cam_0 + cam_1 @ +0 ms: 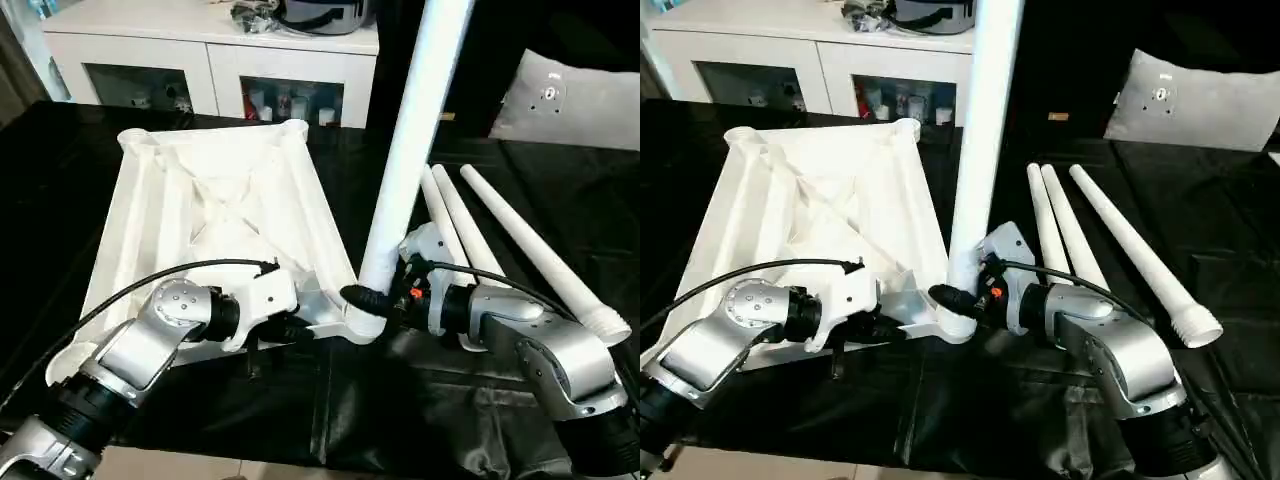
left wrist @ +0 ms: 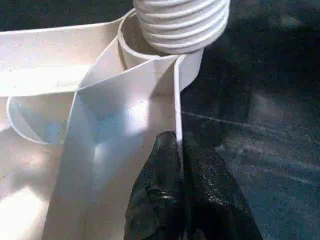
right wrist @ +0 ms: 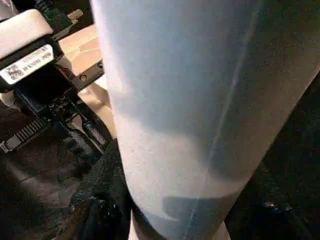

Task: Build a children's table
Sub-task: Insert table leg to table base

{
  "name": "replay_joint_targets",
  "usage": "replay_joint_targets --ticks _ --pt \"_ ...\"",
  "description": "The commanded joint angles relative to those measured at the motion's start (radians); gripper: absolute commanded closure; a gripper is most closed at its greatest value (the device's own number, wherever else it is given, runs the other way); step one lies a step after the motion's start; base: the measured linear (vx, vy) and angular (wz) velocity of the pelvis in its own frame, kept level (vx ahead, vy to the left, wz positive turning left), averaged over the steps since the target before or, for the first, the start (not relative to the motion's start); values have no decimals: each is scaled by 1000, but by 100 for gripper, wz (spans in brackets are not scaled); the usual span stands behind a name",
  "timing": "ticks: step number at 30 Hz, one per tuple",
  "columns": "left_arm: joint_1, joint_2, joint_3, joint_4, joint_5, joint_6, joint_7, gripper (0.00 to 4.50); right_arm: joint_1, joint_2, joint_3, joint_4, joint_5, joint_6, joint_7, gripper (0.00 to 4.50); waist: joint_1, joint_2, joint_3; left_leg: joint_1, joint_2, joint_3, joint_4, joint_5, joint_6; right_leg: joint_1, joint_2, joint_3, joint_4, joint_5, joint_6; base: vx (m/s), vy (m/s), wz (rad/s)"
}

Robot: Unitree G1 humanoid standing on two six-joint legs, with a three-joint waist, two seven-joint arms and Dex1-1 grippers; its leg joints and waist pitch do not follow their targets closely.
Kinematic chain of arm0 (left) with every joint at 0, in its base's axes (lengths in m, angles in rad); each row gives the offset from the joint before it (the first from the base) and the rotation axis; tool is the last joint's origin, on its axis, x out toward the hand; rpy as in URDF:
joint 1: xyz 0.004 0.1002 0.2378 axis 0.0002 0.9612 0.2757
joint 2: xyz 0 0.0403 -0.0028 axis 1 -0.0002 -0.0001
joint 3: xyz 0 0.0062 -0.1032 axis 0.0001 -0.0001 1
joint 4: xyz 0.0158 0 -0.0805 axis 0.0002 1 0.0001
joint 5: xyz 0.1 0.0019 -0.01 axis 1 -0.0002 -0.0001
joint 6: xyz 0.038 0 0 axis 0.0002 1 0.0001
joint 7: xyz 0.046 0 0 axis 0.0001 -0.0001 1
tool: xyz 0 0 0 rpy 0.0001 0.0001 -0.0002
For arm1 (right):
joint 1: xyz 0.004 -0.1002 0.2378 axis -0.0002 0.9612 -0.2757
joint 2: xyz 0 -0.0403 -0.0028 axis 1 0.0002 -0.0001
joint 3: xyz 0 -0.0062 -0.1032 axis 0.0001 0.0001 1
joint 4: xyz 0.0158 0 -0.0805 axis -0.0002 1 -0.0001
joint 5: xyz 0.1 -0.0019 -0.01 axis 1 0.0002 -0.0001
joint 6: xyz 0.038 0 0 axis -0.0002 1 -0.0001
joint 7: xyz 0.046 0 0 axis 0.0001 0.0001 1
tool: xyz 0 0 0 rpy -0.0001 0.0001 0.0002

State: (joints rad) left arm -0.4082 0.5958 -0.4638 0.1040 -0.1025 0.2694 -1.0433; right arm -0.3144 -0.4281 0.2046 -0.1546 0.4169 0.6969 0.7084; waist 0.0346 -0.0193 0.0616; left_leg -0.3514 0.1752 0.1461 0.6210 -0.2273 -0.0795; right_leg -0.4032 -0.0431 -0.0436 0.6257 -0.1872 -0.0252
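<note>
The table top point(image 1: 215, 215) lies underside-up on the black counter point(image 1: 520, 200), one leg point(image 1: 410, 150) standing in its near corner socket point(image 1: 362, 322) (threads not yet seated). Cross-threading could be caused if the leg tilts. The left end effector point(image 2: 181, 165) is pinched onto the top's rim; the right end effector point(image 1: 372, 300), reaching in level, is closed around the leg's base.

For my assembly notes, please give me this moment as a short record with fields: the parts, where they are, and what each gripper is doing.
table top: white plastic square table top, ribbed underside up, on black cloth
standing leg: white tapered tube leg, threaded end at near right corner socket
spare legs: three white tube legs lying right of top
left gripper: shut on top's thin rim
right gripper: shut on standing leg's base
</note>
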Motion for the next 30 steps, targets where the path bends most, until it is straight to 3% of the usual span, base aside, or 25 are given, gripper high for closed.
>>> replay_joint_targets --ticks 1,8,17,23,24,28,30 --pt "-15 8 -24 -2 6 -33 -47 450 -2 -14 11 15 -17 24 7 260 0 -1 -63 -7 41 -1 -76 -67 9 58 -82 53 -79 -239 -154 0 0 0" --pt "-44 -11 -35 12 6 -81 -117 450 -5 -18 42 46 -28 24 33 260 7 -4 -63 -4 42 1 -77 -75 5 58 -84 54 -79 -242 -159 0 0 0" --pt "-79 -39 -17 91 58 -128 -69 450 29 -12 31 51 -23 19 35 260 15 -3 -61 -2 43 1 -79 -100 -4 56 -86 54 -84 -283 -145 0 0 0" --pt "-75 -51 13 112 48 -109 -58 450 92 70 -71 111 37 -52 -3 260 18 -2 -59 0 43 -2 -83 -163 -12 50 -90 52 -95 -373 -131 0 0 0" --pt "-73 -55 20 116 42 -100 -57 450 114 94 -99 134 53 -74 -8 260 19 6 -59 1 43 -4 -85 -175 -14 50 -90 51 -97 -403 -121 0 0 0" --pt "-70 -64 31 123 34 -88 -61 450 172 130 -135 172 75 -121 -5 260 18 3 -59 -1 44 -5 -86 -179 -8 50 -90 50 -100 -400 -122 0 0 0" --pt "-70 -70 33 128 33 -88 -59 450 195 137 -137 177 68 -136 3 260 19 9 -60 0 45 -5 -87 -182 -7 49 -89 50 -97 -373 -132 0 0 0"
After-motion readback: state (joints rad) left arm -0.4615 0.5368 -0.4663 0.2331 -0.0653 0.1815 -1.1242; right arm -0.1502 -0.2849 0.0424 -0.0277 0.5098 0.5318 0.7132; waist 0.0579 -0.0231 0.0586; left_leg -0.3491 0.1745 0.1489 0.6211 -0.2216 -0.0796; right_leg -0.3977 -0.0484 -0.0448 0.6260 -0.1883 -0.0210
